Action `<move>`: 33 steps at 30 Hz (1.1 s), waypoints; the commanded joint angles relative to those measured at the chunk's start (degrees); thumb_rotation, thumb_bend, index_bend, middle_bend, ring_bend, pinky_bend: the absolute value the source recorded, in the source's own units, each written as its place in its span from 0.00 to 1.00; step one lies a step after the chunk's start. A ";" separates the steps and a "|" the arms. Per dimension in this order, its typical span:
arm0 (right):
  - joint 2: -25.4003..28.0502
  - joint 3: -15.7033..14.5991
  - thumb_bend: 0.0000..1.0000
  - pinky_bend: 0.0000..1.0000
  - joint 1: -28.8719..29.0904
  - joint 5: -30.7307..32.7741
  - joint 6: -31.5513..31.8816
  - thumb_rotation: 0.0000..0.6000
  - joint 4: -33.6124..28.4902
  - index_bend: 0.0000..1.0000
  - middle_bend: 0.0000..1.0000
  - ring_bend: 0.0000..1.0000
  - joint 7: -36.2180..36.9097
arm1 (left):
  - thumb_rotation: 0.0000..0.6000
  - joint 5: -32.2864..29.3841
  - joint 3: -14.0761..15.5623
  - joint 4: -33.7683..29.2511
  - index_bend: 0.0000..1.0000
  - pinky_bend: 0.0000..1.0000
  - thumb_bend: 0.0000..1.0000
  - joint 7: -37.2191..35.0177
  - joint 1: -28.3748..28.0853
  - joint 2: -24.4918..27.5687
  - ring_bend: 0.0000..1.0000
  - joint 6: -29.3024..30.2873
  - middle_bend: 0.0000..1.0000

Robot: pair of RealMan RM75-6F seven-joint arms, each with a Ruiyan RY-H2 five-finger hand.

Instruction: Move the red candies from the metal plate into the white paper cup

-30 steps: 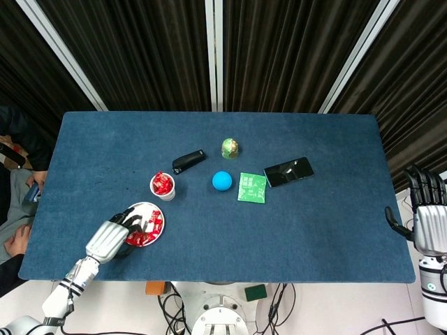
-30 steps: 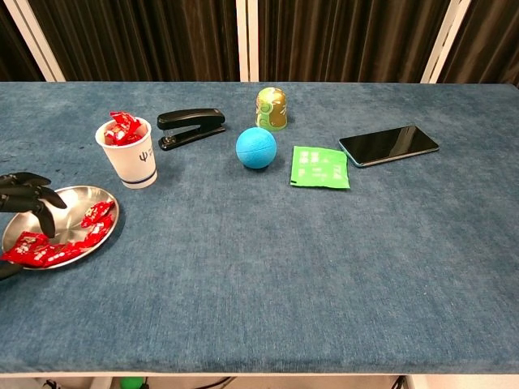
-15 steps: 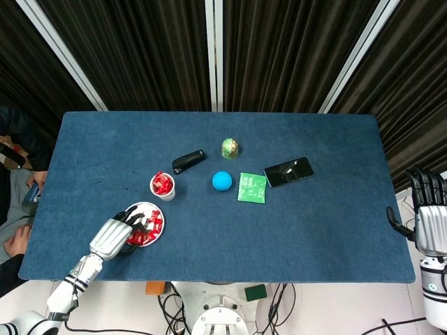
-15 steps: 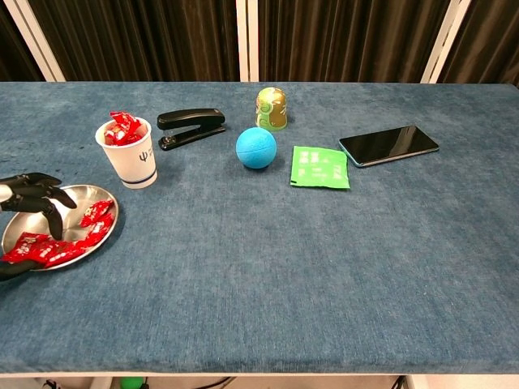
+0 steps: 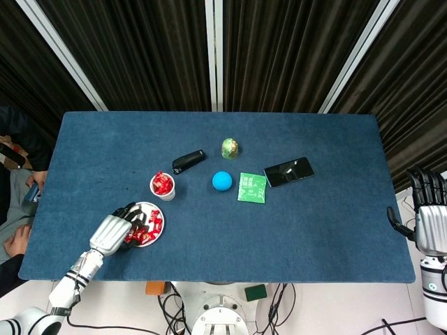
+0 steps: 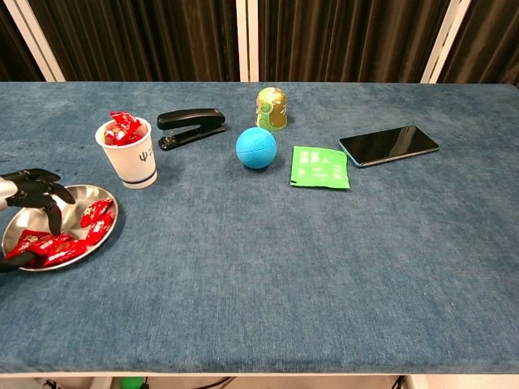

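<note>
Blue cloth covers your table (image 5: 321,230). Your left hand (image 5: 112,234) hovers over the metal plate (image 6: 104,199), fingers (image 6: 36,191) curled down among the red candies (image 6: 57,243); whether it pinches one is unclear. Just beyond stands the white paper cup (image 6: 132,154), already holding candies. Your right hand (image 5: 427,222) hangs spread off the table's edge.

red candies (image 6: 61,239): heaped on metal plate (image 6: 104,201) | white paper cup (image 6: 136,162): upright, apparently full
</note>
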 commanded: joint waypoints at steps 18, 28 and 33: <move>0.07 0.05 0.34 0.00 0.05 -0.01 -0.04 1.00 -0.22 0.00 0.00 0.00 -0.27 | 1.00 0.44 -0.10 0.30 0.55 0.22 0.41 -1.32 -0.28 -0.47 0.03 0.46 0.21; 0.10 0.17 0.34 0.00 -0.03 0.12 0.12 1.00 -0.06 0.00 0.00 0.00 0.06 | 1.00 1.77 -1.75 -4.03 0.55 0.23 0.40 -5.99 0.75 3.79 0.03 6.23 0.21; 0.03 0.18 0.34 0.00 -0.07 0.11 0.20 1.00 -0.08 0.00 0.00 0.00 0.23 | 1.00 2.00 -3.51 -7.68 0.55 0.23 0.40 -7.24 0.79 7.80 0.03 8.91 0.21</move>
